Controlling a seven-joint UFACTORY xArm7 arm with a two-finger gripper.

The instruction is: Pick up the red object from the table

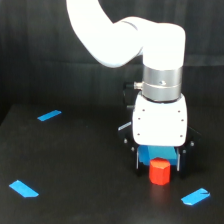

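under jaws (159, 167): red object (160, 171) on table (75, 165); grip unclear; blue tape strips (49, 115) around.

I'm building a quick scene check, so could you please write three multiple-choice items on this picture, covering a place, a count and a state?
1. Where is the red block?
A. Directly below the gripper
B. Beside the far tape strip
C. At the table's left edge

2. How many blue tape strips lie apart from the gripper?
A. One
B. Three
C. Five

3. Is the block lifted?
A. High in the air
B. Low, at or near the table
C. Out of view

Answers: 1 A, it sits under the white wrist. 2 B, strips at. 3 B, its base is at table level.
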